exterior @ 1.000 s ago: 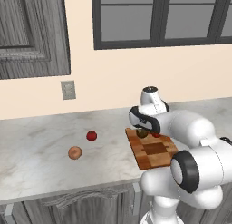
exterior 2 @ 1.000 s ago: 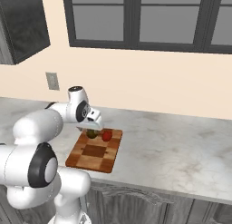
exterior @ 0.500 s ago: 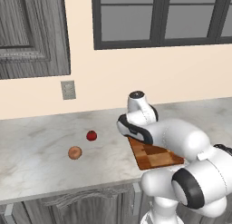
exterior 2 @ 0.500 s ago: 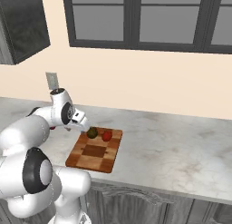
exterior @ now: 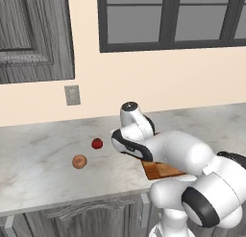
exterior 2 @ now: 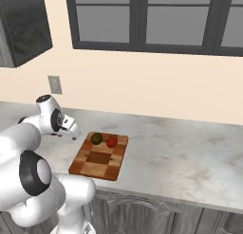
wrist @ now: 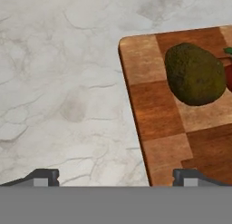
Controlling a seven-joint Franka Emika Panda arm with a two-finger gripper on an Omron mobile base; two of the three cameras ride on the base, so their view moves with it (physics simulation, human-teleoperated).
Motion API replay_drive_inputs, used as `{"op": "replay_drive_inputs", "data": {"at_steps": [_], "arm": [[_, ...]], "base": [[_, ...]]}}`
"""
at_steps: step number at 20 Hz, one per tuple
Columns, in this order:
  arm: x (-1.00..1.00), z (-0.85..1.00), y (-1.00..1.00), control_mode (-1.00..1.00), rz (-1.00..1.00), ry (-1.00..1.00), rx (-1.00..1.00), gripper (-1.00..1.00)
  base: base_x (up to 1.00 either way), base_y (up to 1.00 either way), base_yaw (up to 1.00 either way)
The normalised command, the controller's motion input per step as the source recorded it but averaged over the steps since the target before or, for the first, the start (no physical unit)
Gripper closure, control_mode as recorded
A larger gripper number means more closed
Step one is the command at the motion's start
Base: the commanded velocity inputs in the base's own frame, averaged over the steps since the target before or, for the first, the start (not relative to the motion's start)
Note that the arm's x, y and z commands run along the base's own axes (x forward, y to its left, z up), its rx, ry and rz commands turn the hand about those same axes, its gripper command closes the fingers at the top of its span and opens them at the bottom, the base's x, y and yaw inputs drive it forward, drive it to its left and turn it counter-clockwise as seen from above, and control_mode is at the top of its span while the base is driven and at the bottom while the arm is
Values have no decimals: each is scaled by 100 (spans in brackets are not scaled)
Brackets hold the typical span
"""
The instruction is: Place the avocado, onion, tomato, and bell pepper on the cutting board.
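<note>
The checkered cutting board (exterior 2: 98, 158) lies on the counter with the dark green avocado (exterior 2: 96, 138) and a red fruit (exterior 2: 112, 142) at its far end. The tan onion (exterior: 79, 161) and a second red fruit (exterior: 97, 144) rest on the marble to the left. Which red fruit is the tomato and which the bell pepper I cannot tell. My gripper (exterior 2: 73, 133) hangs open and empty just left of the board's far corner. In the hand view, the gripper (wrist: 115, 177) straddles the cutting board (wrist: 156, 114) edge, with the avocado (wrist: 195, 73) at the upper right.
The grey marble counter (exterior: 33, 159) runs along a beige wall with an outlet plate (exterior: 72, 95). A dark cabinet (exterior: 33, 34) hangs at the upper left and a window (exterior 2: 156, 20) sits above. My arm covers most of the board in the left base view.
My arm has swung left from above the board to its left edge, with open jaws. The avocado and a red fruit stay on the board.
</note>
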Motion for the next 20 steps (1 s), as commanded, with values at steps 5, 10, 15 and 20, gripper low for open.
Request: {"op": "replay_drive_inputs", "data": {"at_steps": [5,10,15,20], "arm": [[1,0,32,-100,5,0,0,-100],[19,0,48,-100,2,0,0,-100],[23,0,45,-100,3,0,0,-100],[24,0,30,-100,6,0,0,-100]], "base": [[0,0,0],[0,0,0],[0,0,0],[0,0,0]]}}
